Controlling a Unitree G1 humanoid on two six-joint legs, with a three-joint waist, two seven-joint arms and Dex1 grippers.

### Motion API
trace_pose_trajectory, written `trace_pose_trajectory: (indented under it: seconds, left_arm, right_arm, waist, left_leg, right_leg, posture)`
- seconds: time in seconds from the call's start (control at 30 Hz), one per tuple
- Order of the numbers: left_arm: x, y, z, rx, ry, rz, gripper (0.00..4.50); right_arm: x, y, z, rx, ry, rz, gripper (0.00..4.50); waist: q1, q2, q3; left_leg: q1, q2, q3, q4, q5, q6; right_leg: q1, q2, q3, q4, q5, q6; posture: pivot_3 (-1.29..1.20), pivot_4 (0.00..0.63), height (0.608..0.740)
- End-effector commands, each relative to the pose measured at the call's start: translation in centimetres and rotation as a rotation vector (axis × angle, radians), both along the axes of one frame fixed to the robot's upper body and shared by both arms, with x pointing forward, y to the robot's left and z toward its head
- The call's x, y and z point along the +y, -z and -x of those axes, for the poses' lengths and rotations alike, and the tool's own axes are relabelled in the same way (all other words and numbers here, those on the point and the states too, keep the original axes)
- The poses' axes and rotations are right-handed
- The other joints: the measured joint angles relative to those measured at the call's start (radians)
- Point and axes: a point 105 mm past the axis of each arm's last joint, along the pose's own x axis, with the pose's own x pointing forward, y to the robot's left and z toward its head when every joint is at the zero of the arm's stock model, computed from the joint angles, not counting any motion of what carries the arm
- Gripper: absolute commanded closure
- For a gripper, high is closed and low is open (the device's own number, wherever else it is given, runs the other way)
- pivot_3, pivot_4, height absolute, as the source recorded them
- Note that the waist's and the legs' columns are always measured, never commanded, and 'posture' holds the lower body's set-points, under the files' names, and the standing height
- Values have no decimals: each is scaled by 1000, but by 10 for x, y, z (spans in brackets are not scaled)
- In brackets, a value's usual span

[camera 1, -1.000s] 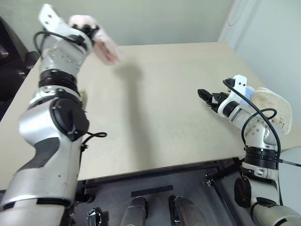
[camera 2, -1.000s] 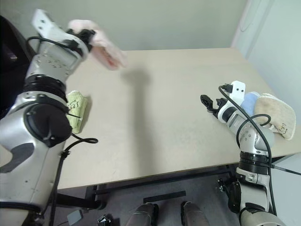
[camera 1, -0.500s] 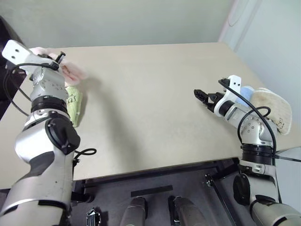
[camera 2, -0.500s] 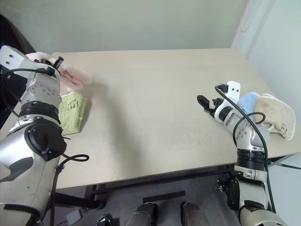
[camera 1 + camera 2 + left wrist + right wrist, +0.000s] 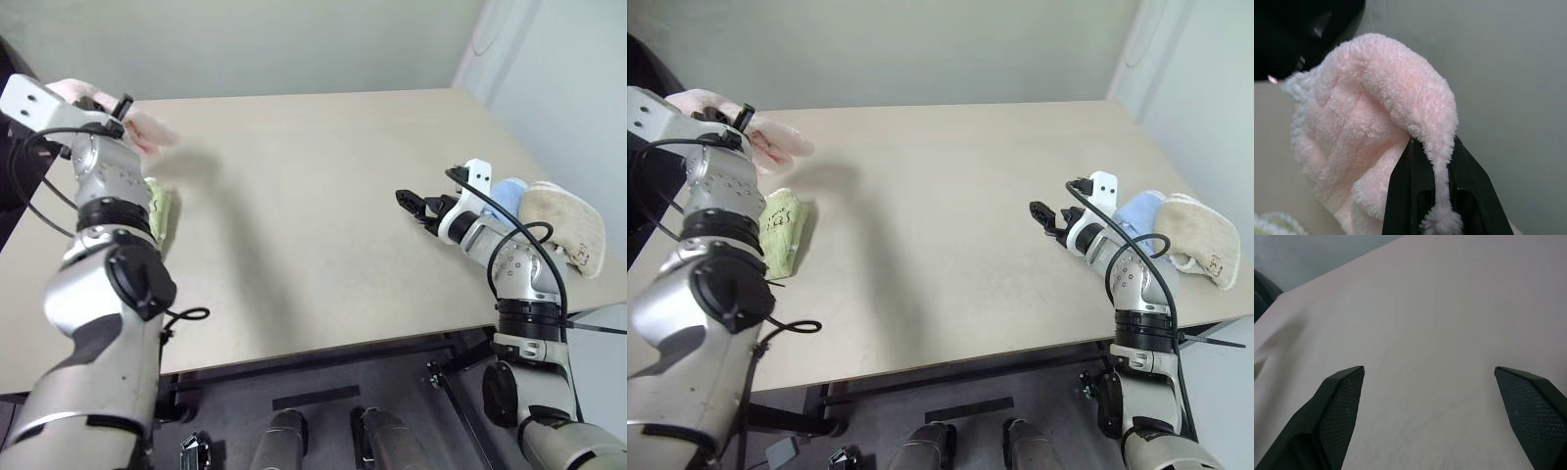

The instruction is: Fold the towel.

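Your left gripper [image 5: 1432, 196] has its jaws clamped on the bunched pink towel [image 5: 1376, 127] at upper left; it's soft, light and floppy, so lay it down by the green towel with the left gripper.

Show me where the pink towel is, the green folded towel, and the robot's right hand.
pink towel [image 5: 1376, 112], left wrist view, on its fluffy bunched middle.
green folded towel [image 5: 784, 230], right eye view, on its top face.
right hand [image 5: 404, 202], left eye view, between its open fingertips.
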Motion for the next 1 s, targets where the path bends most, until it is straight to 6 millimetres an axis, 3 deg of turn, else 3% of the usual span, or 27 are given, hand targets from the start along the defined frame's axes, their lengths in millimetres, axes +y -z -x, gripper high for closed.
trace_pose_trajectory:
  seconds: [0.03, 0.33, 0.6, 0.77, 1.0]
  left_arm:
    - [18, 20, 26, 16, -185, 0, 4468]
    - [16, 94, 71, 226, -323, 67, 4468]
    - [13, 108, 70, 282, -285, 134, 4468]
    - [3, 119, 64, 317, -239, 171, 3047]
    - [-1, 112, 56, 289, -200, 175, 626]
  right_arm:
    - [-9, -13, 3, -55, 27, -8, 0]
    - [-13, -14, -1, -53, 36, 6, 0]
    - [-8, -16, -5, -57, 22, 9, 0]
    - [-6, -15, -5, -57, 20, 4, 0]
    - [-6, -15, -4, -58, 22, -3, 0]
  waist:
    - [-7, 0, 0]
    - [-9, -1, 0]
    - [0, -1, 0]
    - [2, -1, 0]
    - [3, -1, 0]
  left_leg:
    - [1, 0, 1, 0, 0, 0]
    - [1, 2, 1, 9, 0, 1]
    - [3, 1, 1, 8, 7, 3]
    - [3, 1, 1, 8, 9, 4]
    - [3, 1, 1, 5, 9, 4]
  right_leg:
    - [0, 1, 0, 0, 0, 0]
    - [4, 2, -1, 2, 1, 0]
    - [5, 2, -1, 2, 8, -10]
    - [5, 2, -1, 2, 11, -10]
    - [4, 2, -1, 0, 11, -11]
  posture:
    - [0, 150, 740]
    - [0, 150, 740]
    - [0, 150, 740]
    - [0, 150, 740]
    - [0, 150, 740]
